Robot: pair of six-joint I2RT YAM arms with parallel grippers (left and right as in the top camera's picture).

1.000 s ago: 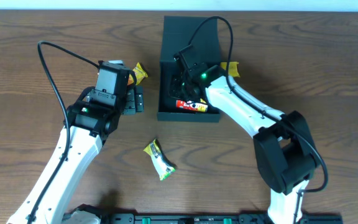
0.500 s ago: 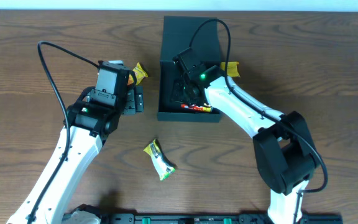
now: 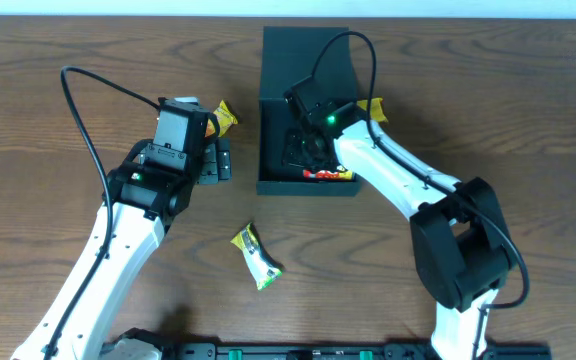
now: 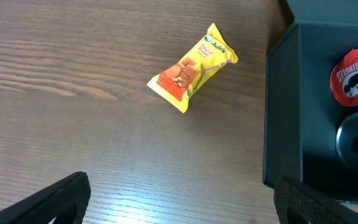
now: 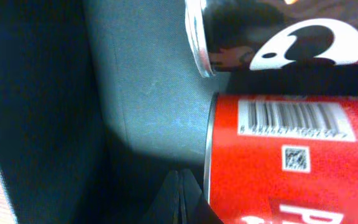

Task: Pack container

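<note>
Matte teal-green, square and rigid, the container (image 3: 278,187) sits at the upper middle of the wood-grain tabletop (image 3: 48,60), with its hinged flap lid (image 3: 308,55) open at the far side.

The right arm (image 3: 398,175), white shells over black joints, comes up from the near edge, folds at a bulky black elbow and slants leftward, so its wrist dips inside the container. The right jaws are drawn together and hold nothing, with only a thin seam between the dark fingertips (image 5: 188,202). They sit low in the box, just beside a glossy red cylindrical can (image 5: 291,174) that bears a barcode and lies on its side along the front wall. A second can (image 5: 278,28), dark with white print, lies beyond it.

The left arm (image 3: 128,230) stretches up from the near left corner, its wrist over the tabletop left of the container. The left jaws stand wide and hold nothing, their black tips at the bottom corners of the wrist view.

A crinkled yellow-orange packet (image 4: 193,67) lies near the container's left wall. A yellow-green packet (image 3: 257,256) lies well apart from it, nearer the arms' bases.
</note>
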